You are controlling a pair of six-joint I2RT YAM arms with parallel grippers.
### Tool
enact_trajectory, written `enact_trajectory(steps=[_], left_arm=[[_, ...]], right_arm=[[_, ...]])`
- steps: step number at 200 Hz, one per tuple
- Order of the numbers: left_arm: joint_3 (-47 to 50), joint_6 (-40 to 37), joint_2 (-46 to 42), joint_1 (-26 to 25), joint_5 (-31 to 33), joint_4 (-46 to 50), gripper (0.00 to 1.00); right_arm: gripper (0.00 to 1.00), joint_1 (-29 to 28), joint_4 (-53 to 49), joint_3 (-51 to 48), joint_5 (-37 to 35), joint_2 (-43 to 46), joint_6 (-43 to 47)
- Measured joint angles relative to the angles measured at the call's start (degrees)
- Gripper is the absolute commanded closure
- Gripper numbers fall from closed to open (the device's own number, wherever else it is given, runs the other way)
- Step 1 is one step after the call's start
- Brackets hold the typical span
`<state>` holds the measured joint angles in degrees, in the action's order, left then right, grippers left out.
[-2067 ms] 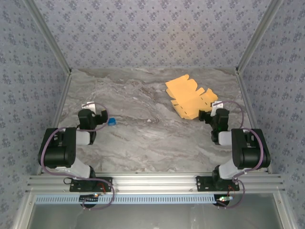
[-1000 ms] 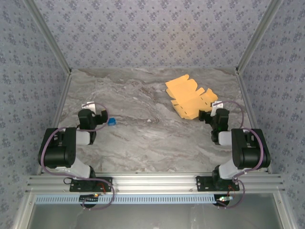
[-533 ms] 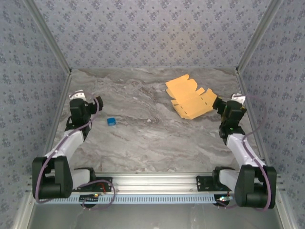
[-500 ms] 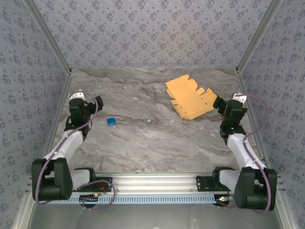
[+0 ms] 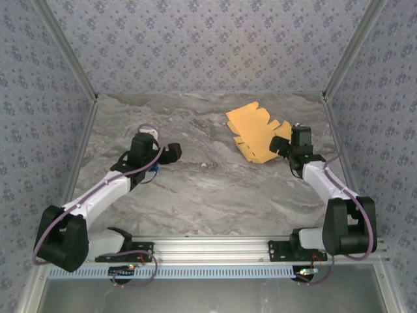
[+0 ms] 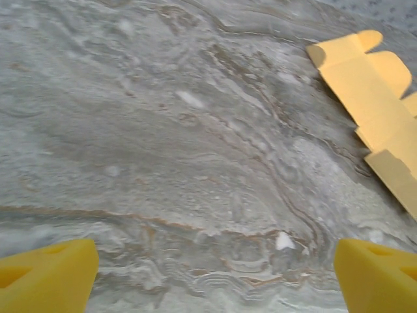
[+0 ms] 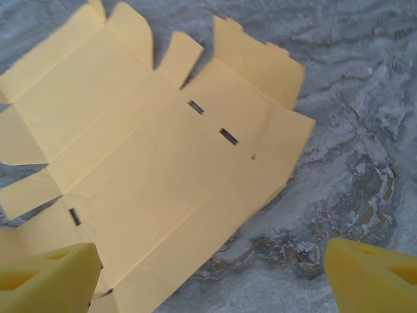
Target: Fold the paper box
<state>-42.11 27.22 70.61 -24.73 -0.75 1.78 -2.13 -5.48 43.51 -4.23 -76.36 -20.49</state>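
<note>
Paper box (image 5: 259, 135) lies flat upper right; both arms have swung inward since, right gripper (image 5: 281, 145) and left gripper (image 5: 171, 152) both gaping wide.

Top cam: fixed high, behind near edge, looks down & fwd over whole table (image 5: 195, 195) to far wall (image 5: 208, 45). Left wrist cam: low, close to tabletop, faces far; paper box (image 6: 374, 91) sits at its right edge. Right wrist cam: close above same box, faces far. All 3 views share the box, far-right on table.
</note>
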Motion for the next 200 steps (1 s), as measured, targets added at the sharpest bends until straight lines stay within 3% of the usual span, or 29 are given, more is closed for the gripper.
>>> enact_trajectory(steps=[40,107,144,200], left_arm=[[-1.49,-0.39,2.38,-3.98,1.16,0.63,0.08],[-1.49,-0.79,3.02,-4.33,2.97,2.82,0.09],[-1.49,-0.81,2.99,-4.33,3.43,3.21,0.09],[-1.49,-0.81,1.75,-4.33,3.82,4.00,0.09]], right_arm=[[0.21,8.11,-1.20,2.86,6.71,-8.04,-3.89],[0.42,6.97,2.56,3.30,13.53,-14.84,-11.41],[0.47,6.78,7.43,3.10,13.68,-16.41,-17.07],[0.45,5.09,10.64,0.70,10.71,-17.29,-22.47]])
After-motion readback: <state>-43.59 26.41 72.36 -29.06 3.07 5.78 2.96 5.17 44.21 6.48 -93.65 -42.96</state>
